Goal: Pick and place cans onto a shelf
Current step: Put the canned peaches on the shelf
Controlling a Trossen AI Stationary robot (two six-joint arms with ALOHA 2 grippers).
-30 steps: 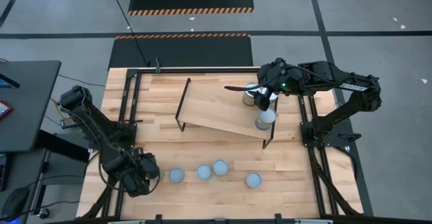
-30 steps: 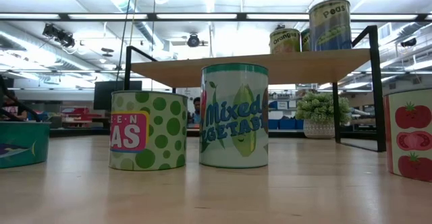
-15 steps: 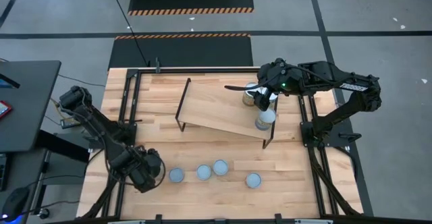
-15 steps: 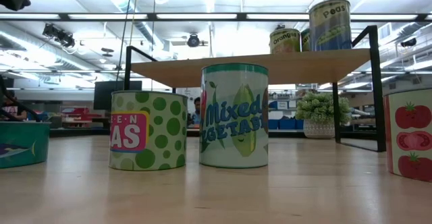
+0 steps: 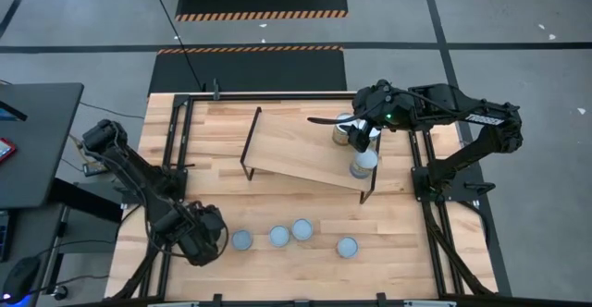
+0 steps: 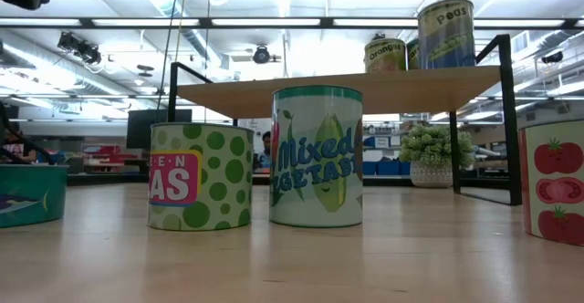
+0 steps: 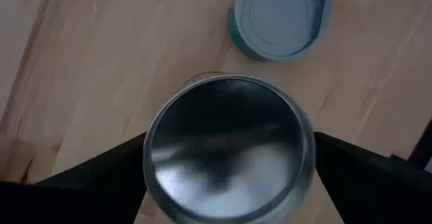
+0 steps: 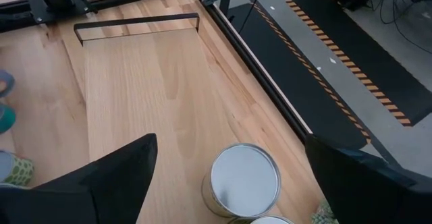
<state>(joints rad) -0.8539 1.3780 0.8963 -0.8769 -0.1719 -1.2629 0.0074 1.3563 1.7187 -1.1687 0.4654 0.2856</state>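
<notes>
Our left gripper (image 5: 208, 237) hovers at seven o'clock on the desk (image 5: 296, 270), fingers (image 7: 101, 177) released wide and straddling a silvery-topped can (image 7: 229, 150) without gripping it. We should centre the can between the fingers, lower squarely, then squeeze so it stays upright and clear of the blue-topped can (image 7: 282, 18) nearby. Our right gripper (image 5: 361, 131), fingers released, waits over the shelf (image 5: 296, 145) at one o'clock.

One can (image 6: 317, 157) on the counter read "Mixed"; two cans on the shelf (image 6: 365, 90) read "Peas" (image 6: 446, 33) and "Orange" (image 6: 385, 55).
</notes>
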